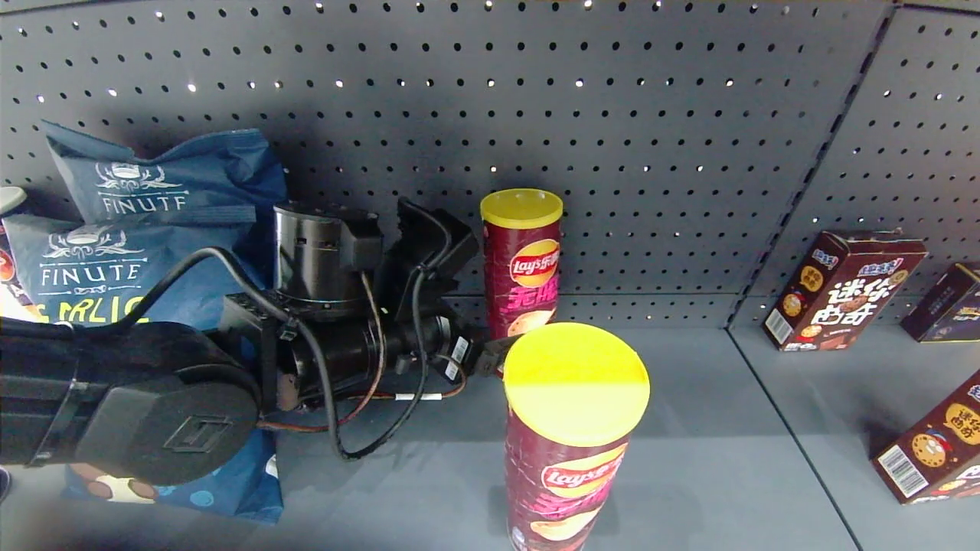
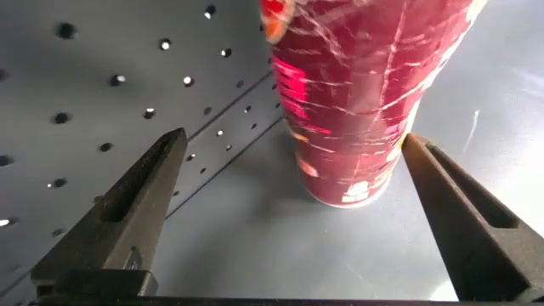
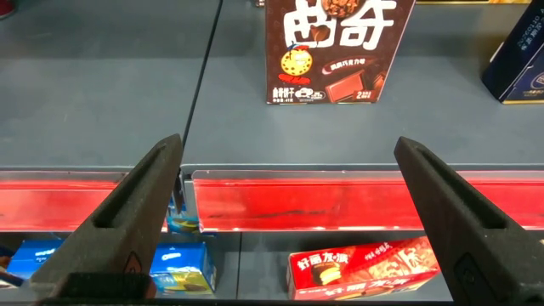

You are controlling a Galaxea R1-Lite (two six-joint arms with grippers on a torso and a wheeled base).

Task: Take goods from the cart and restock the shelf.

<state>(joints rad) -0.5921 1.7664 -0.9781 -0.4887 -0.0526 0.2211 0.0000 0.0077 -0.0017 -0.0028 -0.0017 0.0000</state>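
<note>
**Left gripper at the chip cans on the restocking shelf**

Grey perforated metal back panel [image 1: 612,115] rises behind a flat grey shelf [image 1: 727,459] that carries most of the goods shown.

Head view:
- Two tall maroon cylindrical chip cans with yellow plastic lids stand upright on the shelf.
- The rear can [image 1: 521,264] stands close to the back panel, and the front can [image 1: 570,444] stands nearer the camera.
- The left gripper [image 1: 494,356] lies level between them, just beside the front can's lid.
- Crumpled dark blue snack bags [image 1: 153,222] lean on the panel behind the left arm.
- Dark brown cardboard cookie boxes [image 1: 842,291] stand well apart to the right.

Left wrist view:
- The left gripper [image 2: 295,138] is released, with its black fingers [image 2: 140,195] spread wide.
- One maroon can [image 2: 357,102] stands upright on the shelf ahead of the fingers.
- This can is off-centre in the gap, right up against the right-hand finger.
- Which of the two cans it is cannot be told.

Right wrist view:
- The right gripper [image 3: 289,144] is likewise released and grasps nothing.
- It hangs before the shelf's red front rail [image 3: 306,204].
- A brown cookie box [image 3: 340,51] stands on the shelf beyond it.
- Small blue cartons [image 3: 183,263] and a red box [image 3: 365,268] lie on the level below.
</note>
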